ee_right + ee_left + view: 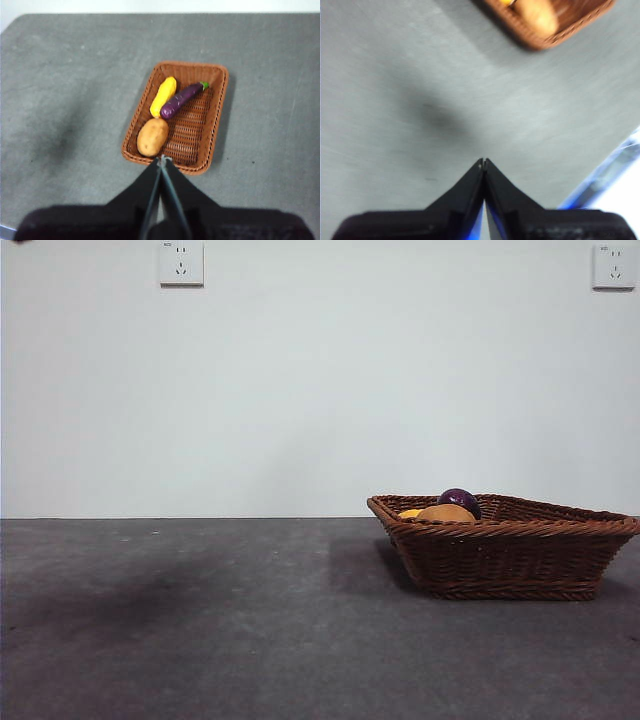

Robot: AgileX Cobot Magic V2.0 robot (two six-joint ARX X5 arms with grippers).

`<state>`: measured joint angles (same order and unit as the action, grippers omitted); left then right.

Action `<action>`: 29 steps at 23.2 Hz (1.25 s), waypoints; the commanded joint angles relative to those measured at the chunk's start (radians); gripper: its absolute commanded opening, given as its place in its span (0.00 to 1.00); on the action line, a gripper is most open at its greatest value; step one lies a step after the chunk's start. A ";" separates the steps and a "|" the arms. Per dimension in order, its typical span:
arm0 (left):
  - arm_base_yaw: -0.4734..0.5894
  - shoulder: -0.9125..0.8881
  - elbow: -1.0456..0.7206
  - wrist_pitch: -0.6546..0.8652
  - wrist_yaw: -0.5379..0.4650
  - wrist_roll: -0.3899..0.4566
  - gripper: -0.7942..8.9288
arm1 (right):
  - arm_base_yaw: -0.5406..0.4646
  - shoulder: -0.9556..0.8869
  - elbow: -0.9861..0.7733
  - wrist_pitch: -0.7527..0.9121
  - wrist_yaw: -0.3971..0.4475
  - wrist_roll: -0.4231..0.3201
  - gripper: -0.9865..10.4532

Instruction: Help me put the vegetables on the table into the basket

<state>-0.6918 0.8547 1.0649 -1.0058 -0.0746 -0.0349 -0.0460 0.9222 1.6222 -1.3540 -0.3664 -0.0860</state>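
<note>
The brown wicker basket [510,545] [200,125] [545,37] stands on the dark grey table [200,620] at the right. Inside it lie all three vegetables: a purple eggplant [181,99] [460,501], a tan potato [152,136] [446,513] [539,17] and a yellow piece [163,95] [410,513]. My right gripper [162,159] hangs shut high up, short of the basket's near rim, holding nothing. My left gripper [484,161] is shut over bare table, well apart from the basket. Just the tip of one gripper shows in the front view.
A white wall with two sockets [181,263] [613,266] rises behind the table. The table's edge [600,175] shows beside my left gripper. A dark tip [18,242] shows at the top left corner.
</note>
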 commanded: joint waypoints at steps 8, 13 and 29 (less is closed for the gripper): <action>0.327 -0.412 -0.489 0.565 0.083 0.296 0.08 | 0.000 0.248 -0.005 -0.022 0.008 0.006 0.09; 0.527 -0.697 -0.853 0.746 0.127 0.042 0.08 | 0.000 0.404 -0.005 -0.021 0.008 0.006 0.09; 0.767 -0.851 -1.057 0.836 0.127 0.050 0.08 | 0.000 0.560 -0.005 0.463 0.008 0.006 0.09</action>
<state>0.0719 0.0082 0.0185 -0.1799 0.0460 0.0170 -0.0460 1.4754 1.6207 -0.9043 -0.3584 -0.0853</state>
